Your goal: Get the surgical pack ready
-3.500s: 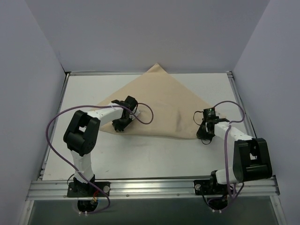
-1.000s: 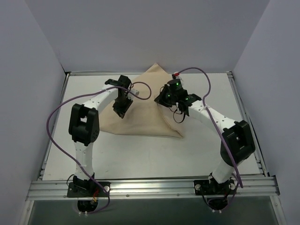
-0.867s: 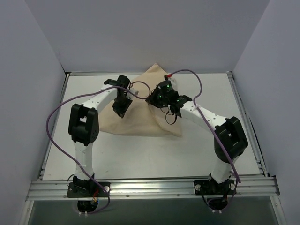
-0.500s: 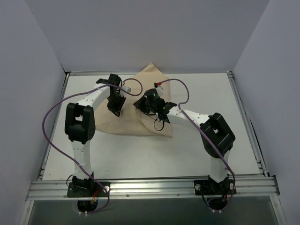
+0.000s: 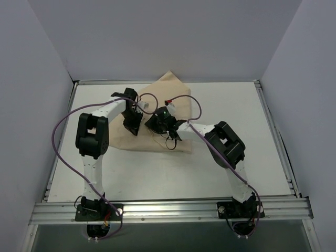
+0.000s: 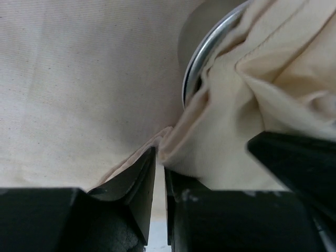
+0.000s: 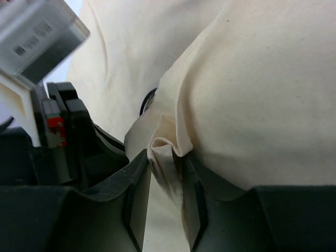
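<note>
1. One beige cloth (image 5: 164, 88) lies partly folded, and two grippers meet over its middle.
2. The left gripper (image 6: 160, 169) is closed on a thin fold of cloth.
3. The right gripper (image 7: 166, 157) is open around a bunched fold of cloth.
4. One steel tray (image 6: 202, 56) shows its rim from under the cloth.

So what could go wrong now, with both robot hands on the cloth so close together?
Three things, maybe. The right gripper is open around a bunched fold of the beige cloth, so it might slip out. The left gripper sits right beside it, so the two could bump. A shiny steel rim peeks out from the cloth in the left wrist view; pulling might uncover it more.
</note>
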{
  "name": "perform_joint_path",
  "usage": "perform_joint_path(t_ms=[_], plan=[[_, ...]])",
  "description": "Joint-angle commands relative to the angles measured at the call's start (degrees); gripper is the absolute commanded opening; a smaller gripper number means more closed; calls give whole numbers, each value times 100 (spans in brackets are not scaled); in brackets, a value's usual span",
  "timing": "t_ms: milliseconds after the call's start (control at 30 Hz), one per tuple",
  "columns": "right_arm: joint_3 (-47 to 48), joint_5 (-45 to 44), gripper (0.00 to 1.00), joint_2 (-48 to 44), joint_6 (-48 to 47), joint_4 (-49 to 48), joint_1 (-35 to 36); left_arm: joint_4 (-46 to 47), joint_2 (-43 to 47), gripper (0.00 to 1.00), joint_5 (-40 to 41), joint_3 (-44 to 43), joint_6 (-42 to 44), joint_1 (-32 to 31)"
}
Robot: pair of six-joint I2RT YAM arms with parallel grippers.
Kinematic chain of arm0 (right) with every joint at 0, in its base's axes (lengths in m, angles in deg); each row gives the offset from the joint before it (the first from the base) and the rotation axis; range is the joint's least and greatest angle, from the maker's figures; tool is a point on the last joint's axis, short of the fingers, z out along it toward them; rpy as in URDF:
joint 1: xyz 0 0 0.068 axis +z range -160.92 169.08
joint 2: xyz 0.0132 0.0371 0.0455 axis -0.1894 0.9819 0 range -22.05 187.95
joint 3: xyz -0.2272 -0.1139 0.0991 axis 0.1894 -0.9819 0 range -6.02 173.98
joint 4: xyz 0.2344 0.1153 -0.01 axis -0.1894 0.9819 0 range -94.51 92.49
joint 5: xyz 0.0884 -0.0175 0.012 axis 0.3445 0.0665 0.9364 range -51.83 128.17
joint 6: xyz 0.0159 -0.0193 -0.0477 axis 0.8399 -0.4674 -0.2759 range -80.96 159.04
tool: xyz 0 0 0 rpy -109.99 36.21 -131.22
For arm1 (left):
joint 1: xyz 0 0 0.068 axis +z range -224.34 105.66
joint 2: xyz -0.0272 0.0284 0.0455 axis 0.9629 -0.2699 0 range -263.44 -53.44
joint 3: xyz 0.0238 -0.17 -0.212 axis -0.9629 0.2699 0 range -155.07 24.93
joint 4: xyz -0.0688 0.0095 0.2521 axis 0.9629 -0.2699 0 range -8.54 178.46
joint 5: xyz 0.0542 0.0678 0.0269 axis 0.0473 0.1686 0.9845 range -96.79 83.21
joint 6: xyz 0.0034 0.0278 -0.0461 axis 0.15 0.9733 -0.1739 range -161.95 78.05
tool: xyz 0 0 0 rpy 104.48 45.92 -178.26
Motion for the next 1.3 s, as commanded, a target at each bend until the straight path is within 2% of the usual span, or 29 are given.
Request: perform_joint_path(t_ms=[0,67,300,467,533,600,633,733,833,867,967,1067,1267], plan=[[437,391,28,113,-402,-424,162,113,-5,22,-45,-316,-30,89],[700,436,36,61,-752,-258,215,-9,30,23,17,-421,-39,159],[1325,471,50,-605,-2002,278,285,-309,249,24,114,-703,5,361],[1282,374,51,-1221,-2793,1157,259,-599,337,24,219,-1063,154,362],[976,409,51,-1678,-3197,1377,224,-643,425,24,246,-1203,189,362],[616,602,49,-2168,-3356,1562,32,-661,539,24,255,-1432,242,353],[109,1003,48,-2337,-3374,1536,-82,-669,574,24,228,-1528,277,344],[-885,1612,36,-2839,-3409,1422,-645,-766,601,24,97,-1863,400,169],[-1345,2070,21,-3103,-3602,1518,-988,-819,540,24,26,-2004,479,-200],[-1642,2236,13,-3147,-3707,1440,-1024,-784,513,24,26,-1995,480,-305],[-2266,2474,0,-3209,-3752,1098,-1086,-618,399,24,61,-1881,471,-622],[-2768,2484,0,-3191,-3560,669,-1085,-477,250,24,158,-1741,453,-825],[-3920,2282,0,-3455,-3023,-264,-1077,-423,-233,24,439,-1573,321,-843]])
